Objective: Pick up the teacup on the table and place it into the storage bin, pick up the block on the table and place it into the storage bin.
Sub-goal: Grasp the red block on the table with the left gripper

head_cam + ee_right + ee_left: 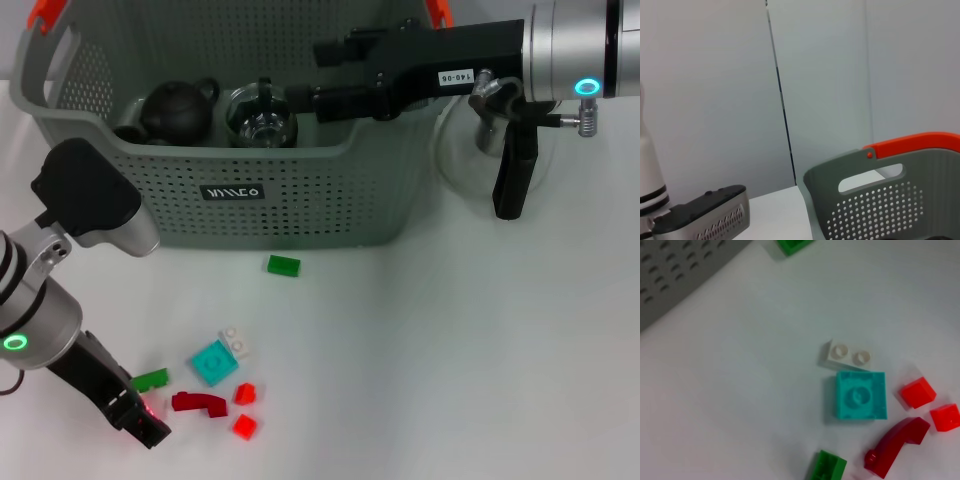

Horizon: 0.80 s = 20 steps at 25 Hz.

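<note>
The grey perforated storage bin [300, 205] stands at the back of the table. Inside it a glass teacup [260, 120] rests beside a dark teapot [178, 110]. My right gripper [308, 75] reaches over the bin from the right, open, its fingertips well above the level of the teacup. Several blocks lie in front of the bin: a green block [283, 265], a white block [236, 342], a teal block [213, 362], a second green block [150, 380], a dark red curved block [200, 403] and two small red blocks [245, 393]. My left gripper [145, 420] hovers low beside the second green block.
A round clear glass lid lies right of the bin under my right arm. The left wrist view shows the teal block [860, 395], white block [845, 354], dark red block [895, 445] and bin wall [670, 275]. The right wrist view shows the bin's orange handle [920, 142].
</note>
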{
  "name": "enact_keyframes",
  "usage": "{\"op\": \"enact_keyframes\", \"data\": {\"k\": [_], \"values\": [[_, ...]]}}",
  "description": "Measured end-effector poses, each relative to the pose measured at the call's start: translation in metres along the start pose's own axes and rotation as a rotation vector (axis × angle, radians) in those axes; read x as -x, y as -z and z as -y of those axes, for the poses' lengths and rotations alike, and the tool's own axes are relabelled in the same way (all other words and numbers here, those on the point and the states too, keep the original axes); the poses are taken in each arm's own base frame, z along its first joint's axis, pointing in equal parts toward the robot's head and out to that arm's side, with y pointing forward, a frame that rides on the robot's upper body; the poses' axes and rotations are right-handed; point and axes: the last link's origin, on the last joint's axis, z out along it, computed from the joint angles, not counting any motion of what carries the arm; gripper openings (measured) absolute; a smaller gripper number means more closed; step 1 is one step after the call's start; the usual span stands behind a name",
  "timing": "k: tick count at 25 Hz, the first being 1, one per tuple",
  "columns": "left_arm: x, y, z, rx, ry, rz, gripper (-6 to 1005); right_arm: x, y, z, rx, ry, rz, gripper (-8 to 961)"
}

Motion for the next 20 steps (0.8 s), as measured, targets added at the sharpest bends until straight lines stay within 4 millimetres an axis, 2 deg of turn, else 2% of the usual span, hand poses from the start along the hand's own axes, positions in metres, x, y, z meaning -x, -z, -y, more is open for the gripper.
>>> {"op": "enact_keyframes", "data": {"k": [20], "values": [[0.0004, -0.0040, -0.0004, -0.025, -0.001, 0.002, 854, -0.0026, -0.0001, 0.0003, 0.001, -0.001, 0.001, 777]]}}
